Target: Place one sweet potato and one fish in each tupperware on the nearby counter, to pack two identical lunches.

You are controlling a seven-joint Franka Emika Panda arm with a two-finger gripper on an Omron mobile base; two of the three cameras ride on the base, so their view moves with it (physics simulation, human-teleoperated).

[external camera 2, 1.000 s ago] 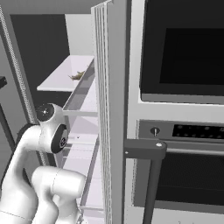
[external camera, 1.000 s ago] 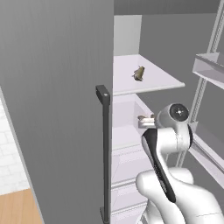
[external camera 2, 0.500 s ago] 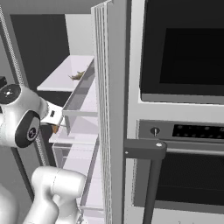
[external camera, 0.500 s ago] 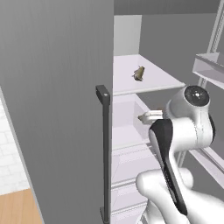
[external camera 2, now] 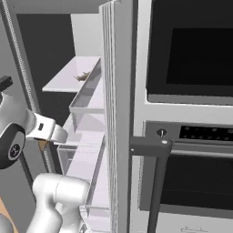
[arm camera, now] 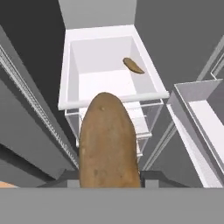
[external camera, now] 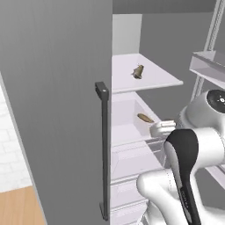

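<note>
Gripper (arm camera: pixel 109 186) closed on a sweet potato (arm camera: pixel 108 142), long axis running straight out along the hand, away from the wrist. Second sweet potato (arm camera: pixel 133 65) lies ahead in the far right of the white fridge drawer (arm camera: pixel 65 65); fish (external camera: pixel 139 71) on shelf above.

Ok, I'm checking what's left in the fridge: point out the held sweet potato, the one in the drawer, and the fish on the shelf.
held sweet potato (arm camera: pixel 109 142), hand view, middle of its brown skin.
sweet potato in the drawer (arm camera: pixel 133 65), hand view, its middle.
fish (external camera: pixel 139 71), left base view, its body on the shelf.
</note>
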